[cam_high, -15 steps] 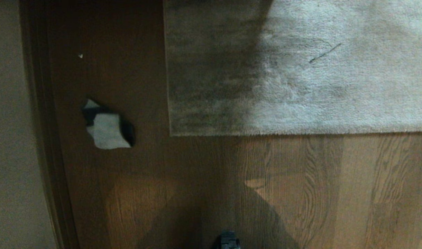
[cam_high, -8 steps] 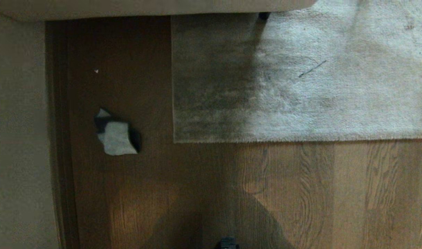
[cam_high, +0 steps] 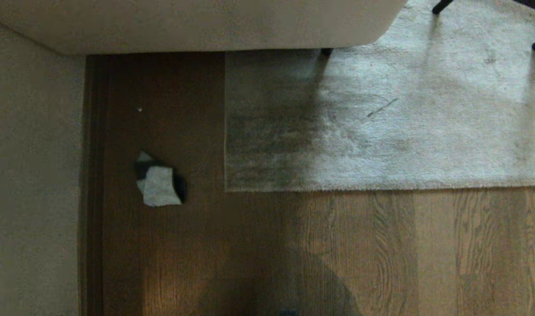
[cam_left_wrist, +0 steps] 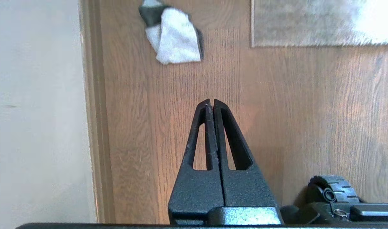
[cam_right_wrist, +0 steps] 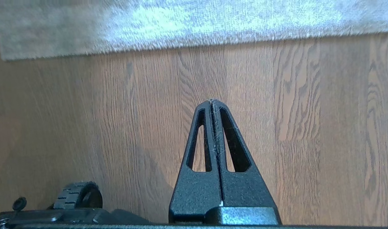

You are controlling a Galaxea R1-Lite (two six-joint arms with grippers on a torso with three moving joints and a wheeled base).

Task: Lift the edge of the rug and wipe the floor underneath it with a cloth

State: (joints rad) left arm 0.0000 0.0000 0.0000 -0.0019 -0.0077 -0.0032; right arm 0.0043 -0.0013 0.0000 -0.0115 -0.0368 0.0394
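Observation:
A light grey-beige rug lies flat on the brown wood floor (cam_high: 250,254); its near rug edge (cam_high: 381,188) runs straight to a corner at centre. A crumpled white and dark grey cloth (cam_high: 158,186) lies on the floor left of that corner, and shows too in the left wrist view as the cloth (cam_left_wrist: 175,35). My left gripper (cam_left_wrist: 211,101) hangs shut and empty above bare floor, short of the cloth. My right gripper (cam_right_wrist: 211,101) is shut and empty over floor (cam_right_wrist: 117,127), short of the rug edge (cam_right_wrist: 213,43). Neither arm shows in the head view.
A pale wall (cam_high: 30,175) with a dark baseboard (cam_high: 92,184) bounds the floor on the left. A beige piece of furniture (cam_high: 206,26) overhangs the rug's far part, with dark chair legs (cam_high: 443,6) at far right. My base wheel (cam_left_wrist: 335,189) is near the left gripper.
The head view has tilted upward, so rug, cloth and floor slid down the picture and the beige furniture and chair legs came into view. Cloth and rug lie where they were.

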